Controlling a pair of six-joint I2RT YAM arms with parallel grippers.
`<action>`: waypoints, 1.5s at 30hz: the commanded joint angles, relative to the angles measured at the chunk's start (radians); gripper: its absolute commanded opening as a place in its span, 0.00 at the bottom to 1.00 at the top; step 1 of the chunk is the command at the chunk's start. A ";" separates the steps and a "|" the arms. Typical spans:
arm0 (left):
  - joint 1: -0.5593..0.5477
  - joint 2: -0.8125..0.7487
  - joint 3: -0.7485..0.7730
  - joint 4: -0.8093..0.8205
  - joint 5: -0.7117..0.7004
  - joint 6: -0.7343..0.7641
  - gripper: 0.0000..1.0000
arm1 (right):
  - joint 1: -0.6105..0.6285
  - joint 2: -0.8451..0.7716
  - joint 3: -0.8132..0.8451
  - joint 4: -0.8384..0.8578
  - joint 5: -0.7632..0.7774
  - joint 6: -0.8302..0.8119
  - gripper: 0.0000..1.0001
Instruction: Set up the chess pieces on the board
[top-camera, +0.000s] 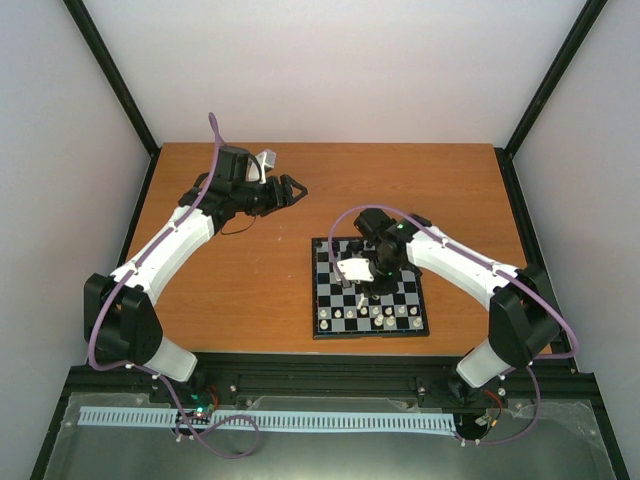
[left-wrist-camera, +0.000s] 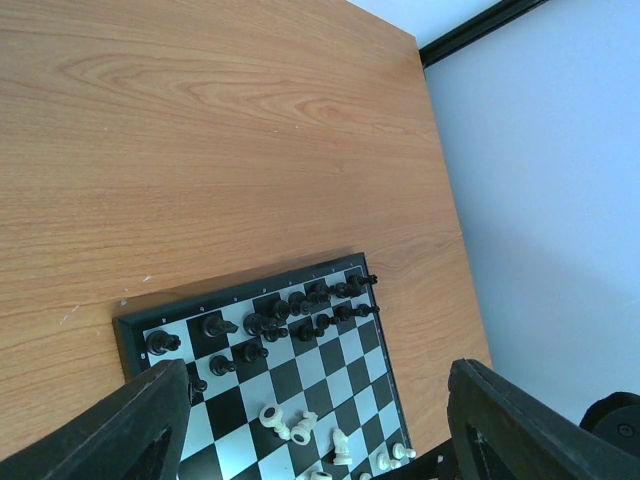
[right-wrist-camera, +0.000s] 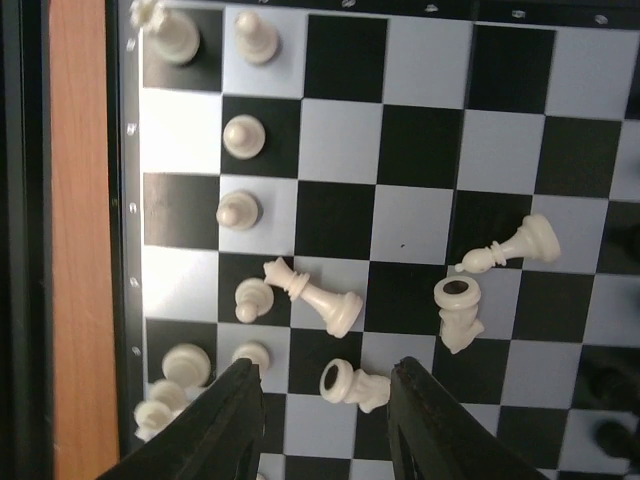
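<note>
The chessboard (top-camera: 322, 292) lies at the table's near right. Black pieces (left-wrist-camera: 300, 310) crowd its far rows in the left wrist view. Cream pawns (right-wrist-camera: 243, 136) stand along one edge in the right wrist view. Several cream pieces lie toppled mid-board: a queen (right-wrist-camera: 320, 298), a knight (right-wrist-camera: 356, 384), another knight (right-wrist-camera: 458, 312) and a bishop (right-wrist-camera: 510, 245). My right gripper (right-wrist-camera: 326, 400) is open, low over the board, its jaws either side of the near toppled knight. My left gripper (top-camera: 292, 190) is open and empty, held above bare table left of the board.
Bare wooden table (top-camera: 400, 190) stretches behind and left of the board. Black frame posts and white walls enclose the table. The right arm (top-camera: 470, 265) reaches over the board's right side.
</note>
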 joint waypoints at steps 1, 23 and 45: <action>0.003 -0.011 0.038 -0.013 0.013 0.013 0.73 | 0.008 -0.014 -0.022 0.032 0.050 -0.245 0.35; 0.003 0.012 0.044 -0.025 0.011 0.024 0.73 | 0.077 0.182 -0.046 0.123 0.157 -0.376 0.34; 0.003 0.010 0.044 -0.021 0.014 0.019 0.73 | 0.076 0.256 -0.011 0.116 0.181 -0.266 0.19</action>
